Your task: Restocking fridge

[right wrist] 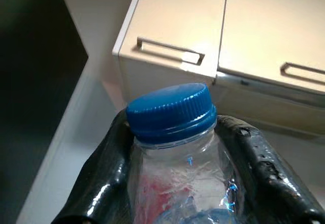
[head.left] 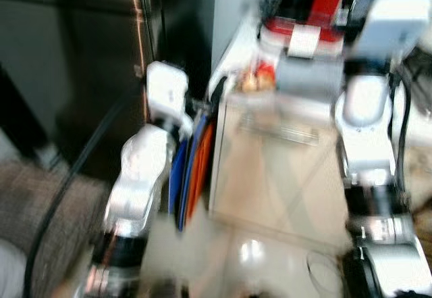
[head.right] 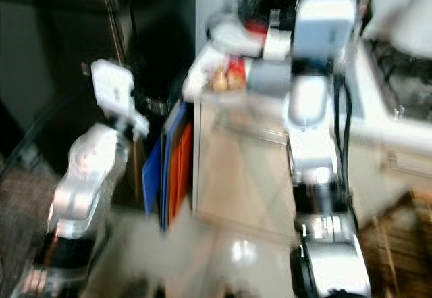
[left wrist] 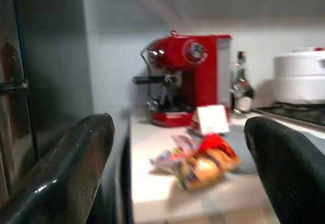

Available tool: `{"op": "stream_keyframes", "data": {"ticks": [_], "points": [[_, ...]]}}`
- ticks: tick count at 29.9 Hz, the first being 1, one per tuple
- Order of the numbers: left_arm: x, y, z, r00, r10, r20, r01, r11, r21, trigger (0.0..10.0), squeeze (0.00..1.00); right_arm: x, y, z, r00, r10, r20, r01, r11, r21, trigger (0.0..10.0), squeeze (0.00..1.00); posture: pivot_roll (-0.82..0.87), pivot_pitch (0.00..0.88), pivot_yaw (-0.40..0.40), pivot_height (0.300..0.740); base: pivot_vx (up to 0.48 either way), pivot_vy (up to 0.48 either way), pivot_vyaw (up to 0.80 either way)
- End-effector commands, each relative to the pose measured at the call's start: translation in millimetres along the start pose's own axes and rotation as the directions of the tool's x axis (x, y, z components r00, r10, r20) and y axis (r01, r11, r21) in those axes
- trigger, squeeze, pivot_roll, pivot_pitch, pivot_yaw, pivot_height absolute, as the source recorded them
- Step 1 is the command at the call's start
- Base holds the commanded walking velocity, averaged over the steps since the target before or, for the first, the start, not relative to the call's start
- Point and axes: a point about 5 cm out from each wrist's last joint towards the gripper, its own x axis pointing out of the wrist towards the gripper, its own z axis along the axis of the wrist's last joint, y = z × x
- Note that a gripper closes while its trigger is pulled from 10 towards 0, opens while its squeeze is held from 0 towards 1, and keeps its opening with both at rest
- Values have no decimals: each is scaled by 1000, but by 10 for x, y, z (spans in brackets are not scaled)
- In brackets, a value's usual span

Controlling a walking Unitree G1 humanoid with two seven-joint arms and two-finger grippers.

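Observation:
My right gripper (right wrist: 172, 137) is shut on a clear plastic bottle (right wrist: 172, 173) with a blue screw cap (right wrist: 170, 112), one black finger on each side of its neck. In the blurred eye views the right arm (head.left: 368, 109) reaches up over the counter. The left arm (head.left: 145, 169) is raised beside the dark fridge (head.left: 88, 55). My left gripper (left wrist: 180, 137) is open with nothing between its fingers (left wrist: 76, 153), pointing at the white counter (left wrist: 147, 188). The fridge door looks closed.
On the counter lie a colourful snack bag (left wrist: 203, 165), a red coffee machine (left wrist: 188, 76), a dark bottle (left wrist: 240, 84) and a white pot (left wrist: 299, 76). Blue and orange flat boards (head.left: 192, 169) stand between the fridge and the beige cabinet (head.left: 270, 169). A dark cable (head.left: 61, 196) hangs in the air beside the left arm.

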Motion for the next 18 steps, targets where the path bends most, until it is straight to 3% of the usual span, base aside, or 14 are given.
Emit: {"op": "stream_keyframes", "data": {"ticks": [1,3,6,11,12,16,18], "points": [[18,7,29,1000,-4,13,4,1000,7,10000,0,-6,-25,-32,1000,-5,-22,5,1000,13,0,0,-26,0,-47,740,-259,0,0],[-2,12,13,1000,2,9,-2,1000,5,10000,0,-201,-27,-317,979,5,-206,11,997,75,0,0,-27,0,-47,740,-257,0,0],[-32,20,-6,1000,6,1,-6,1000,5,10000,0,-481,-95,-589,925,-15,-380,54,994,94,0,0,-27,0,-49,740,-255,0,0],[-74,46,-20,1000,17,-10,-17,1000,7,10000,0,-760,-170,-652,906,5,-424,11,999,35,0,0,-27,0,-45,740,-253,0,0],[-94,53,-46,1000,16,-21,-16,1000,10,10000,0,-904,-214,-693,886,0,-465,8,1000,15,0,0,-27,0,-45,740,-251,0,0],[-132,79,-110,999,21,-48,-20,1000,12,10000,0,-1103,-193,-753,840,17,-543,-2,1000,28,0,0,-33,0,-40,740,-253,0,0],[-155,88,-165,997,24,-69,-23,1000,8,10000,0,-1151,-150,-766,826,38,-563,-15,999,46,0,0,-39,0,-37,740,-247,0,-800]]}}
